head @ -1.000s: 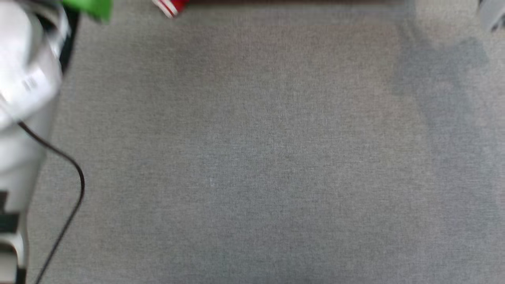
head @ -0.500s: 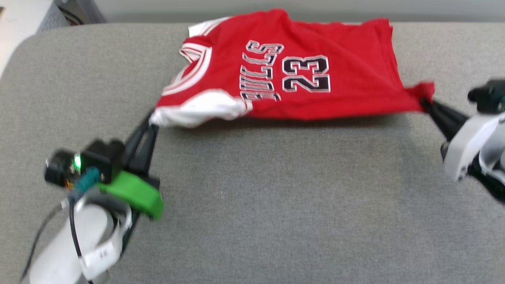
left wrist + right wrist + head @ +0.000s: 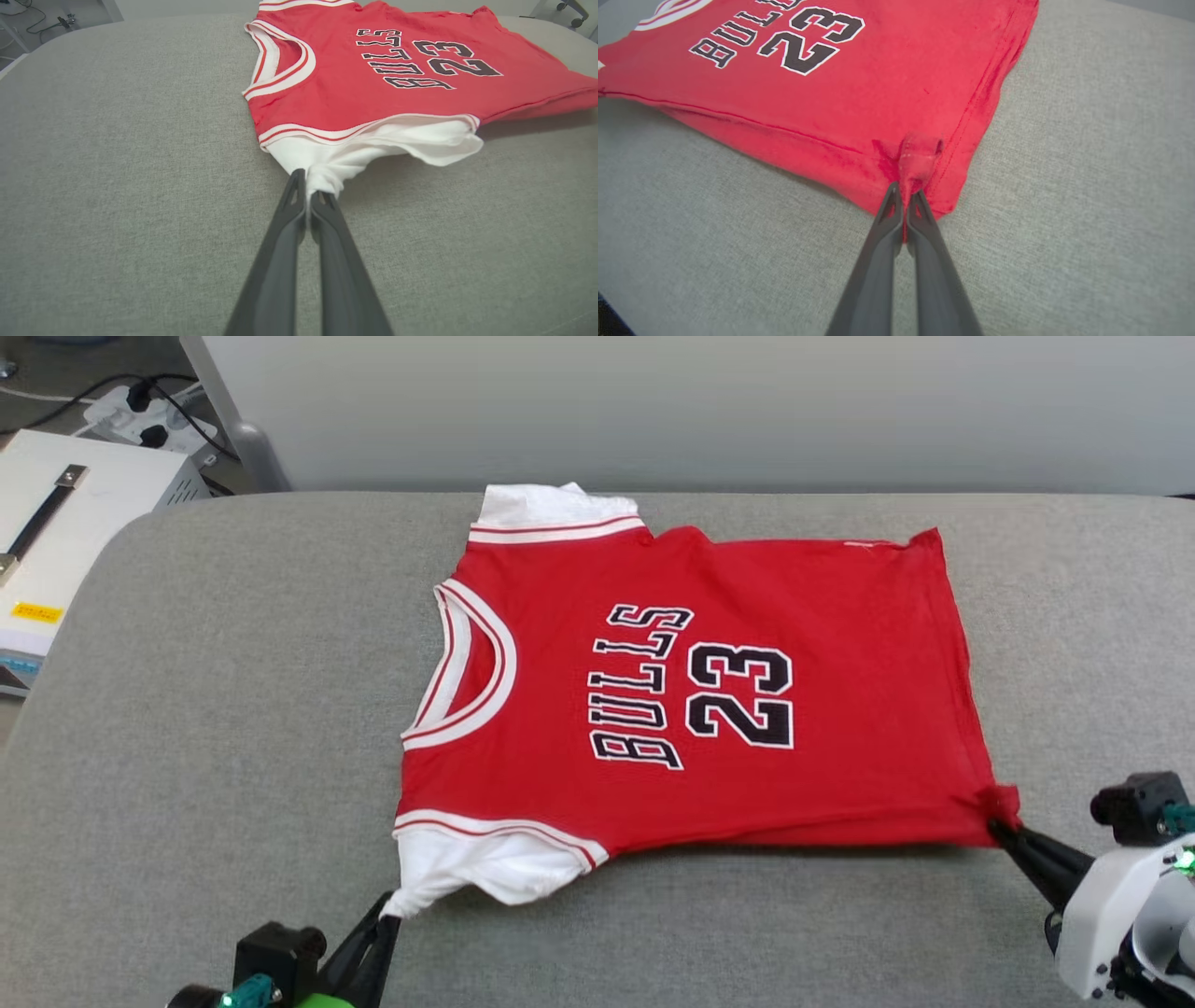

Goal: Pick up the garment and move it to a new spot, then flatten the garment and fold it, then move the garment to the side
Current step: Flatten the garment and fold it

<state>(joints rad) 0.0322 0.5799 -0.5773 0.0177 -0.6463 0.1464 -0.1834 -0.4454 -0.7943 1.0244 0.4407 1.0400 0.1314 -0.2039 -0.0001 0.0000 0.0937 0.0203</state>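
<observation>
From my seat the biggest thing in the head view is the grey padded table, and the whole picture has shifted since half a second ago, so I put that down to the camera lifting, not the table moving. The garment now lies front up across the middle of the table, neck toward my left arm and hem toward my right, and it looks flatter than before: the far white sleeve is spread out at the table's back edge, where earlier it was bunched under the shoulder. Off the table's far left corner sits a white box that I could only partly see earlier. My right gripper is still clamped on the near hem corner, which is drawn into a small red peak between the pinched fingers. My left gripper still has its fingers pressed together on the tip of the near white sleeve, pulled to a point.
</observation>
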